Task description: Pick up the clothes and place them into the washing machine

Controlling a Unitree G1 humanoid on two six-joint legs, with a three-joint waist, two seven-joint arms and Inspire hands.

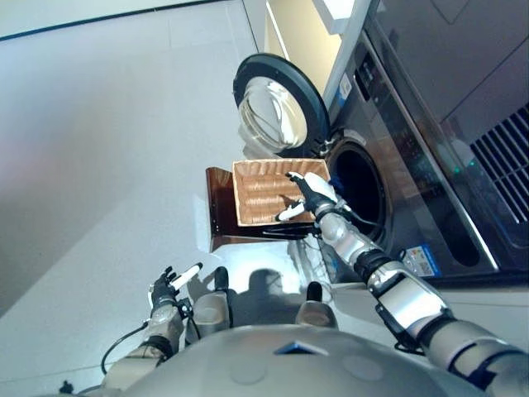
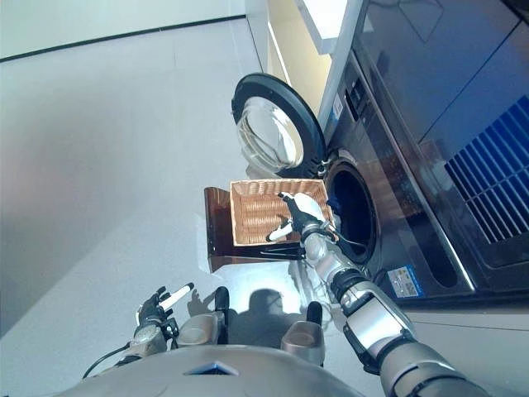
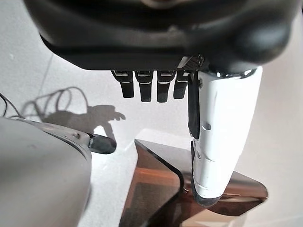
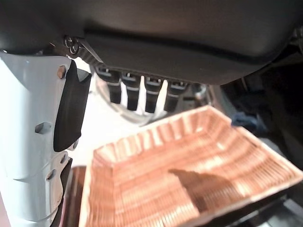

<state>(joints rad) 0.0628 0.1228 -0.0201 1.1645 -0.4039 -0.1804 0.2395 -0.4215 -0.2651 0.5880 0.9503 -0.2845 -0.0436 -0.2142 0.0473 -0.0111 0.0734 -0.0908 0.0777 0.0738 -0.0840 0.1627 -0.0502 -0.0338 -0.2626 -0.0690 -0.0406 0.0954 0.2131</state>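
Left hand [image 1: 169,291] low and near, over pale floor [image 1: 91,165], fingers straight and apart, holding nothing; its wrist view shows the white-covered thumb standing clear of the fingers, with the brown stand [image 3: 156,184] past them.

Next out: brown stand carries a shallow wicker basket [image 2: 256,211], just beside the machine's front. The basket's woven bottom looks bare in the head views and in the right wrist view; no clothes visible in it.

Right hand [image 2: 299,213] reaches over the basket's edge nearest the machine, fingers extended and relaxed, thumb spread, gripping nothing. Right wrist view confirms it: fingers [image 4: 137,92] straight above the bare weave.

Beyond: dark washing machine [image 1: 421,165], round door [image 1: 277,103] swung wide open toward the floor side, drum opening [image 1: 359,182] dark. Cannot tell what lies inside the drum.
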